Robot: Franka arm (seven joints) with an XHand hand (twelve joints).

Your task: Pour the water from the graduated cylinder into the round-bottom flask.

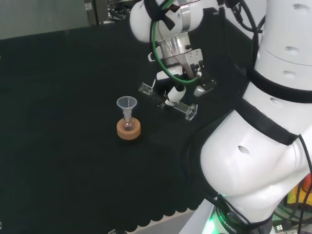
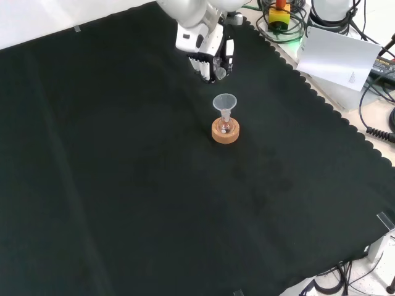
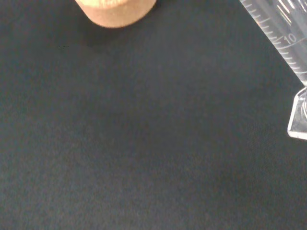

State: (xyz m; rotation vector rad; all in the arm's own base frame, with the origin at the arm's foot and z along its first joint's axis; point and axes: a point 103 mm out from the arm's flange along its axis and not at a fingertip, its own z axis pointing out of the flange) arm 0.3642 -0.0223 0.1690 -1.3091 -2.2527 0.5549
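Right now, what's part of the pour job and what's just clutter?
Job:
- graduated cylinder, tilted near horizontal in the hand
- round-bottom flask, apart from the cylinder
- funnel in the flask's neck
- cork ring under the flask

Lying about:
- white paper sheet and cables off the cloth's edge, front view
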